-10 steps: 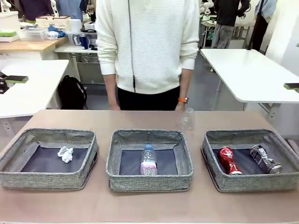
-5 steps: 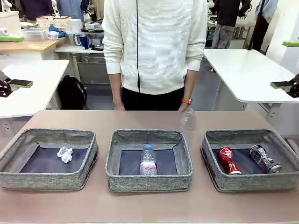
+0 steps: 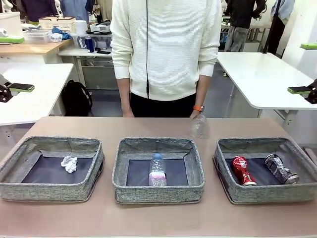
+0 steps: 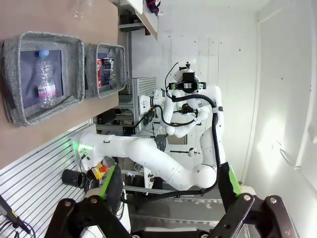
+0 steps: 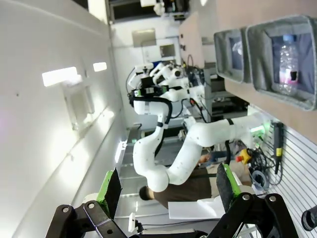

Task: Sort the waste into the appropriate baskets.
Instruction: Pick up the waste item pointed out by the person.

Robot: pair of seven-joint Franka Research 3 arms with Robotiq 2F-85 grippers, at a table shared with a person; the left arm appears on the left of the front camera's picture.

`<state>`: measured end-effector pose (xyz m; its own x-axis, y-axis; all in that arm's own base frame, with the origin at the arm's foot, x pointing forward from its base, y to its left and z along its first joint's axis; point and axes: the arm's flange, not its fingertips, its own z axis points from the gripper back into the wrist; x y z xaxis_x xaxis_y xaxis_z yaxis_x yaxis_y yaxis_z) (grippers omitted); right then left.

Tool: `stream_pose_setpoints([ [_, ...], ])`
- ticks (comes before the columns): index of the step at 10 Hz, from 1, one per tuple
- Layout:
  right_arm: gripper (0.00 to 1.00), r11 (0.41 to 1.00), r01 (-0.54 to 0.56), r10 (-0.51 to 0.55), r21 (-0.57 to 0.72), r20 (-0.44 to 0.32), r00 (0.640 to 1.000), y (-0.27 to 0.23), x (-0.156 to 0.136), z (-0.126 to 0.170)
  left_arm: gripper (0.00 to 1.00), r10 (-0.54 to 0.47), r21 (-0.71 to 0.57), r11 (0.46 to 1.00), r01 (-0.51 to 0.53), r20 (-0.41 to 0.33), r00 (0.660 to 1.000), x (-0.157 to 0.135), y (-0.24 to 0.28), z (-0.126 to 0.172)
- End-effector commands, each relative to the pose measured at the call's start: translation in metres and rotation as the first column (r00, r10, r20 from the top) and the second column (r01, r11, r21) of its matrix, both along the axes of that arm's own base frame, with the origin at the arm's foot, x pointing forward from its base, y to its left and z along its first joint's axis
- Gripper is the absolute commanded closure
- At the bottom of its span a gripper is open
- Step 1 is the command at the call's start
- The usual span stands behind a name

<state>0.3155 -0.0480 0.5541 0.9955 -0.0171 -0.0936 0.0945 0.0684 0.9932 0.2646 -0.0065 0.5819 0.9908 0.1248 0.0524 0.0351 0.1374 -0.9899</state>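
Note:
Three grey baskets sit in a row. The left basket point(image 3: 29, 186) holds a crumpled paper ball point(image 3: 69, 163). A clear bottle point(image 3: 157, 170) lies in the middle basket point(image 3: 124, 186). In the right basket point(image 3: 228, 186) are a red can point(image 3: 243, 170) and a dark can point(image 3: 281, 168). A crushed clear container point(image 3: 198, 126) stands on the table behind the baskets, just below the person's hand point(image 3: 195, 113). My left gripper point(image 3: 16, 63) hangs open at the left edge, high above the table. My right gripper point(image 3: 303, 68) is open at the right edge, equally high. Both are empty.
The person in a white sweater point(image 3: 166, 49) stands at the table's far edge. Bare tabletop point(image 3: 158, 220) runs in front of the baskets. In the left wrist view the right arm point(image 4: 168, 163) stands across from my left gripper point(image 4: 171, 173).
The right gripper's green pads have come a little further into the picture from the right edge. The person has shifted slightly to the right. The waste has not moved.

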Motion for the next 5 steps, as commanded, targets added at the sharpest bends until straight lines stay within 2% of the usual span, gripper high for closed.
stream_pose_setpoints([
  [1,0.0,1.0,-0.01,0.01,0.014,0.018,1.0,-0.004,0.0016,0.0034,0.0,-0.009,-0.014,1.0,0.01,0.027,1.0,0.0011,-0.0008,0.0021],
  [5,0.0,1.0,-0.01,0.01,0.014,0.018,1.0,-0.004,0.0016,0.0034,0.0,-0.009,-0.014,1.0,0.01,0.027,1.0,0.0011,-0.0008,0.0021],
])
